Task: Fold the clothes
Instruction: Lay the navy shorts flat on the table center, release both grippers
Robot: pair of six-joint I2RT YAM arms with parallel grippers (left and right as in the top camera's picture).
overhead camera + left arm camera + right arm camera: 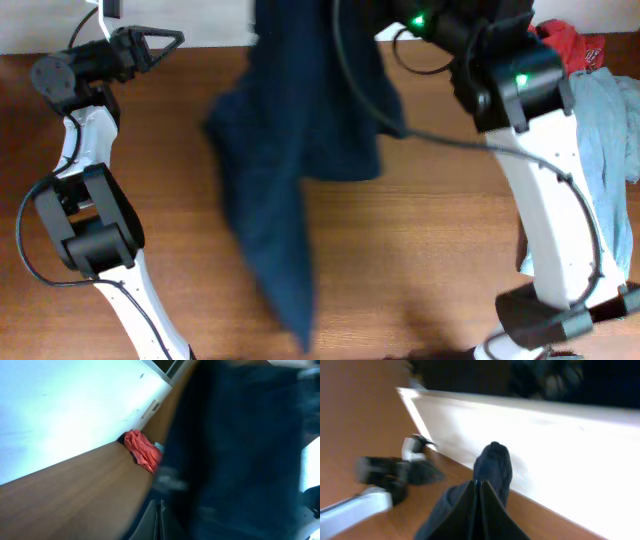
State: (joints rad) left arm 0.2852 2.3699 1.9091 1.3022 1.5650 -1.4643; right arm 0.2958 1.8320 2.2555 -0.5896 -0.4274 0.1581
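The clothes, dark navy shorts, hang lifted over the middle of the wooden table. Their lower end trails down to the front. In the right wrist view my right gripper is shut, with a fold of the navy cloth pinched at its tips. In the overhead view this gripper's fingers are out of sight beyond the top edge. My left gripper is at the far left, shut, holding nothing and apart from the shorts. In the left wrist view its shut fingers point toward the blurred navy cloth, which fills the right side.
A red garment and a pale blue-grey shirt lie at the table's right edge. The red garment lies against the white wall. That wall runs along the table's far edge. The left arm is blurred in the right wrist view.
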